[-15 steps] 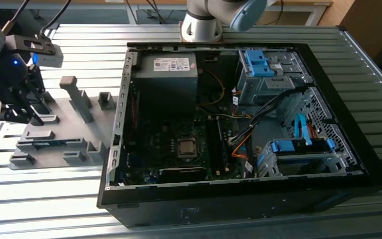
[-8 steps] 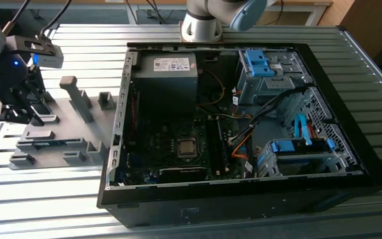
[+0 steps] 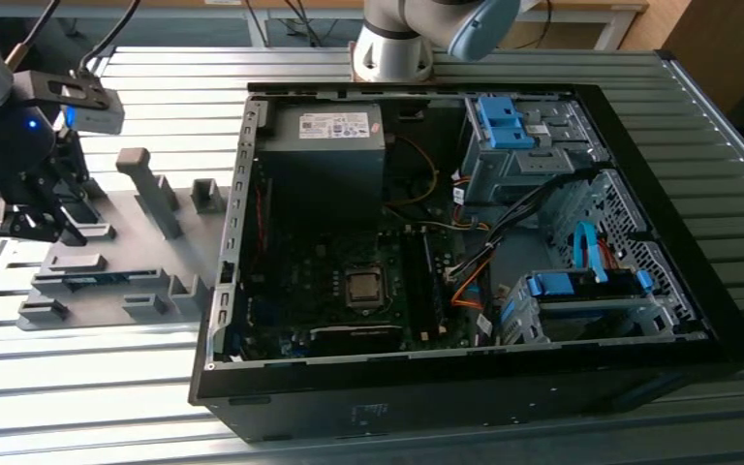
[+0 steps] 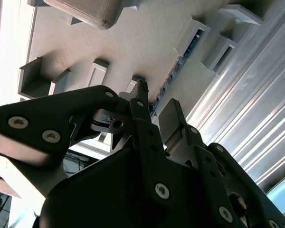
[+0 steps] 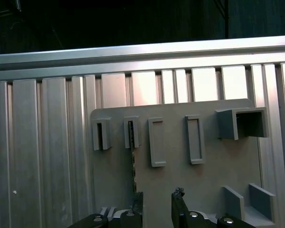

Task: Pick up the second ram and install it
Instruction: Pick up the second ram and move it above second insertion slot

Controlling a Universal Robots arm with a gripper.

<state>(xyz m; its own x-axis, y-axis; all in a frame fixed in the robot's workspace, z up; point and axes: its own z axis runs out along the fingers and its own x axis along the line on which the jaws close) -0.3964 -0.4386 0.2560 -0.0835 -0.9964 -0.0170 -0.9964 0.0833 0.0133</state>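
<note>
The second ram [image 5: 132, 161] is a thin blue-green strip standing on edge in a slotted block of the grey fixture plate [image 5: 204, 175]. In the second wrist view the ram [image 4: 180, 59] runs edge-on right up to my fingertips. My gripper [image 5: 157, 202] is open and hovers just over the strip's near end; one finger [image 5: 137, 204] is almost in line with it. I cannot tell whether the strip sits inside the gap. In the exterior view my gripper [image 3: 46, 231] hangs over the plate at the exterior view's left, with the ram [image 3: 98, 279] a short blue streak between blocks.
An open black computer case [image 3: 476, 387] lies at the exterior view's right, with its motherboard [image 3: 346, 281], power supply [image 3: 326, 131], cables and blue drive cages. A tall grey fixture post stands between my arm and the case. The table is ribbed aluminium [image 5: 47, 142].
</note>
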